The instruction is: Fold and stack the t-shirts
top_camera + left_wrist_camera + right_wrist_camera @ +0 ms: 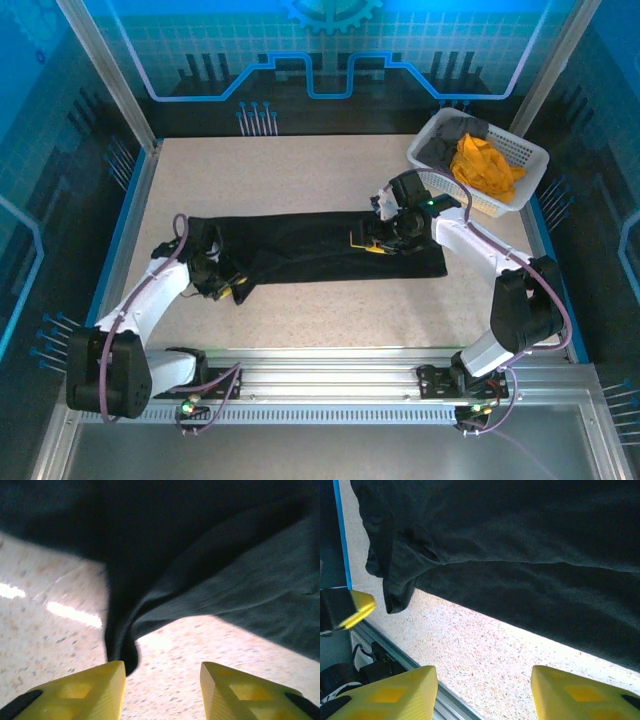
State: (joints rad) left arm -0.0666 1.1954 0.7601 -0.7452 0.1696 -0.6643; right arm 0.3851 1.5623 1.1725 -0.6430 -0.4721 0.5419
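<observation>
The black t-shirt lies on the table as a long strip folded lengthwise. My left gripper sits at its left end, low over the table. In the left wrist view this gripper is open, bare table between its yellow fingers, and a black cloth edge hangs just past the left finger. My right gripper hovers over the strip's right part. It is open and holds nothing, with the black shirt beyond it. The orange-yellow t-shirt and dark grey t-shirt lie bunched in the basket.
The white lattice basket stands at the back right, close behind the right arm. A metal rail runs along the near edge. Speckled tabletop lies open behind the strip and in front of it.
</observation>
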